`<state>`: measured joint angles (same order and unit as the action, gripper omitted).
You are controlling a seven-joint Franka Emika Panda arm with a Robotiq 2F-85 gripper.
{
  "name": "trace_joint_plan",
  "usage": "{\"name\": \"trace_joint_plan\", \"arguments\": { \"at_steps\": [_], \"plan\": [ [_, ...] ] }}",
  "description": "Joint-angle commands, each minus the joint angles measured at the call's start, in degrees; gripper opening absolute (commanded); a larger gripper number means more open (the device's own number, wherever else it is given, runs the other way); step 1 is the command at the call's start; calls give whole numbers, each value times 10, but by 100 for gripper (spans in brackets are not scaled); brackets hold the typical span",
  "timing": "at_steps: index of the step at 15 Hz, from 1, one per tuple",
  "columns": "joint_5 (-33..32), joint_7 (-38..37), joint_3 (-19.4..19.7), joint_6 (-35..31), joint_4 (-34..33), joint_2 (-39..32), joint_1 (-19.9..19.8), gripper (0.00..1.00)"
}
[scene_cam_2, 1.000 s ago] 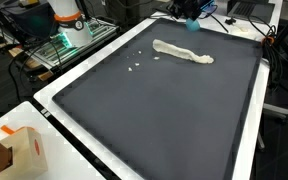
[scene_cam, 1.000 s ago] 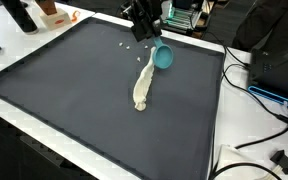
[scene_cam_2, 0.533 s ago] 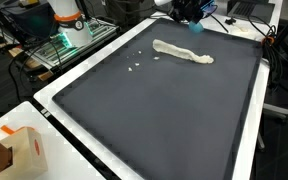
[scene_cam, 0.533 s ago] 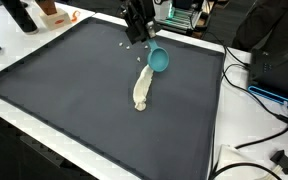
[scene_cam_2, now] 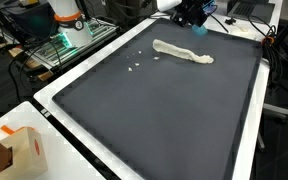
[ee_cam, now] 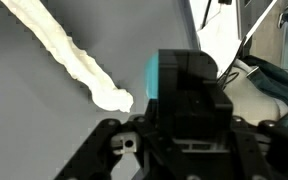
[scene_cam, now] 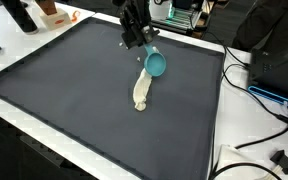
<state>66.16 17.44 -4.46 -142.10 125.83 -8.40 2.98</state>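
Observation:
My gripper (scene_cam: 138,38) hangs over the far edge of the dark mat (scene_cam: 74,90) and is shut on the handle of a teal scoop (scene_cam: 156,64), whose bowl in one exterior view hides part of a long white strip of dough or clay. In the other exterior view the gripper (scene_cam_2: 192,14) holds the scoop (scene_cam_2: 199,30) just beyond the white strip (scene_cam_2: 182,52). In the wrist view the gripper body hides the jaws; a strip of the teal scoop (ee_cam: 153,78) shows beside the end of the white strip (ee_cam: 69,55).
Small white crumbs (scene_cam_2: 136,67) lie on the mat near the strip of dough or clay. A cardboard box (scene_cam_2: 14,150) stands off the mat's near corner. Cables (scene_cam: 254,95) and equipment lie beside the mat. A dark bottle (scene_cam: 20,14) stands at a far corner.
The gripper has moved a little to the left and lower with the scoop, bringing its bowl further across the white strip in one exterior view. The white strip has not moved.

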Motion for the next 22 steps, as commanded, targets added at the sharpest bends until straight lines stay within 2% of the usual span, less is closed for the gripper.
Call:
{"name": "trace_joint_plan", "arguments": {
  "at_steps": [1,6,16,22],
  "plan": [
    [26,26,1,2,-20,-17,-5,25],
    [15,15,3,4,-42,-33,-6,25],
    [-32,-57,9,14,-74,-43,-5,25],
    [-84,-104,11,20,-89,-39,-5,25]
  ]
}}
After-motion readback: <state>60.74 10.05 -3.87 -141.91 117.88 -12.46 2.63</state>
